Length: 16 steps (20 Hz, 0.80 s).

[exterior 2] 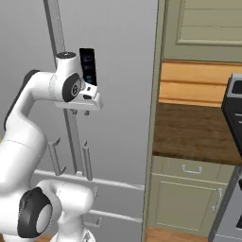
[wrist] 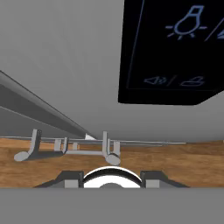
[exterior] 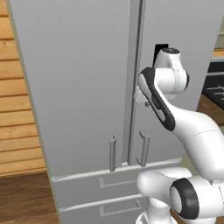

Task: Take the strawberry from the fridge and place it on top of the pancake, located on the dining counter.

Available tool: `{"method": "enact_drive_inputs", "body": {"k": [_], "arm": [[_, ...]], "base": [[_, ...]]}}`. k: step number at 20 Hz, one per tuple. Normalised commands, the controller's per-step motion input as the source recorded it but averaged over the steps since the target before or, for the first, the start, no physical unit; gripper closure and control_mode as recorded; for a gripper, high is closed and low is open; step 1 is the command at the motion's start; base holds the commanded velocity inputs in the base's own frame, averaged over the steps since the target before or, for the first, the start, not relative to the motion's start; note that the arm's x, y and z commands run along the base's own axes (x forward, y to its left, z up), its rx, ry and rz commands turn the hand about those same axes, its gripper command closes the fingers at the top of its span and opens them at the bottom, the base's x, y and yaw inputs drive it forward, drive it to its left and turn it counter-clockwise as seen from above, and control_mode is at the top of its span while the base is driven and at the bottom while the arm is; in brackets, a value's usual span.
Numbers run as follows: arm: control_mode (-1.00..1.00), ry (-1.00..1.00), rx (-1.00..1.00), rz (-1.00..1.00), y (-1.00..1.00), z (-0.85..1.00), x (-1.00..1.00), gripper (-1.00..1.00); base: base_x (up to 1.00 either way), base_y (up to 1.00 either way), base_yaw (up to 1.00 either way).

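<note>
Wood-plank wall [exterior: 13, 113] at left, brown wood floor [exterior: 24, 199] below it. Right side: wooden countertop [exterior 2: 198, 134] over pale green base cabinets, one drawer [exterior 2: 191, 169] with a small handle and a cabinet door [exterior 2: 182, 203] under it. Pale green upper cabinet [exterior 2: 208, 23] above, wood-panel backsplash [exterior 2: 196, 82] between them. Dark stove [exterior 2: 234, 101] at far right edge, partly cut off.
</note>
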Motion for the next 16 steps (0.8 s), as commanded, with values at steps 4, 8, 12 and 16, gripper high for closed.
{"method": "enact_drive_inputs", "body": {"k": [4,8,12,16], "arm": [[1.00,0.00,0.00,0.00,0.00,0.00,0.01,-1.00],[1.00,0.00,0.00,0.00,0.00,0.00,0.00,-1.00],[1.00,0.00,0.00,0.00,0.00,0.00,0.00,-1.00],[1.00,0.00,0.00,0.00,0.00,0.00,0.00,-1.00]], "base": [[-0.03,0.00,0.00],[-0.59,0.12,0.00],[-0.60,0.27,0.00],[-0.36,0.21,0.00]]}}
